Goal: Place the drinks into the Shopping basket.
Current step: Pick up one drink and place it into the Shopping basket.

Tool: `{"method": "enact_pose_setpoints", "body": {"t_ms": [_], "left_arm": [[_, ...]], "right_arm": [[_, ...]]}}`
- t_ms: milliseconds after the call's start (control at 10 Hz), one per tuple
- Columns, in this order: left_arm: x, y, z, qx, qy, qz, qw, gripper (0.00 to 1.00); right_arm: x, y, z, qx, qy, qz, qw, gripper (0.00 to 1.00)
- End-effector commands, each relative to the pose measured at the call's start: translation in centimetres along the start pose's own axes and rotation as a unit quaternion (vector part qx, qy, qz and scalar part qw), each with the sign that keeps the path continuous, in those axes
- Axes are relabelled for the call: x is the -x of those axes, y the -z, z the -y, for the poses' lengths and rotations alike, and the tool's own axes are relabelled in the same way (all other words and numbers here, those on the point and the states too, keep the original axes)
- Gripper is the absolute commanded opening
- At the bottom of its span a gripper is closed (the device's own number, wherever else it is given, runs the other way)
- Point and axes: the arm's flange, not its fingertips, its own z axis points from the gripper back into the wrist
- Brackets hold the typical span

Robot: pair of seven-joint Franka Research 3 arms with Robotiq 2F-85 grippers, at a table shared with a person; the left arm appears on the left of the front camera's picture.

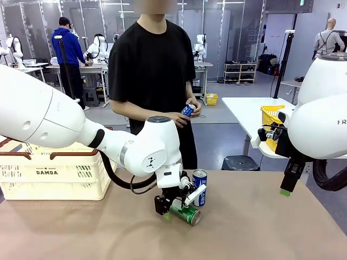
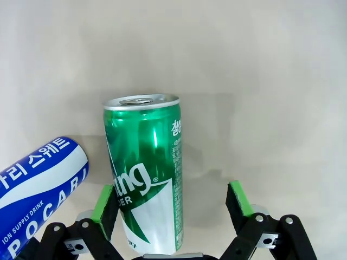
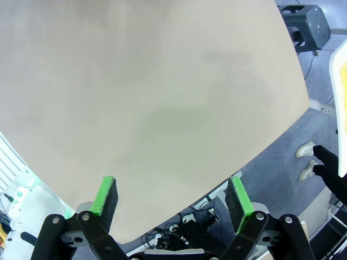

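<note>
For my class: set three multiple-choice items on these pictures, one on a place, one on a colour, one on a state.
1. Where is the Shopping basket? A) on the table, at the robot's left B) on the table, at the robot's right C) in the person's hands
2. What colour is the can between the left gripper's fingers? A) blue B) red C) green
3. How is that can placed? A) upright B) on its side C) in the basket
Answers: 1 A, it stands at the front view's left edge. 2 C, its green body shows between the open pads. 3 B, it lies flat beside the upright blue can.
</note>
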Motion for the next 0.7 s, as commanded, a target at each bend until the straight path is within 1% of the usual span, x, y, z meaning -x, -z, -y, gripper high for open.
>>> {"method": "enact_pose_setpoints", "body": {"t_ms": [0,200,300,500,600], "left_arm": [[-0.55,0.7,0.73,-0.002,-0.009,-0.005,1.0,1.0],[-0.48,1.11,0.93,0.009,-0.014,-0.005,1.0,1.0],[-0.3,1.36,1.0,0.012,-0.032,-0.008,0.999,1.0],[-0.24,1.55,1.3,0.011,-0.031,-0.007,0.999,1.0],[-0.16,1.57,1.5,0.015,-0.032,-0.003,0.999,0.98]], "right_arm": [[0.08,0.09,0.03,-0.001,0.001,0.0,1.0,1.0],[0.08,0.09,0.03,-0.001,0.001,0.0,1.0,1.0],[0.08,0.09,0.03,-0.001,0.001,0.0,1.0,1.0],[0.08,0.09,0.03,-0.001,0.001,0.0,1.0,1.0],[0.08,0.09,0.03,-0.001,0.001,0.0,1.0,1.0]]}}
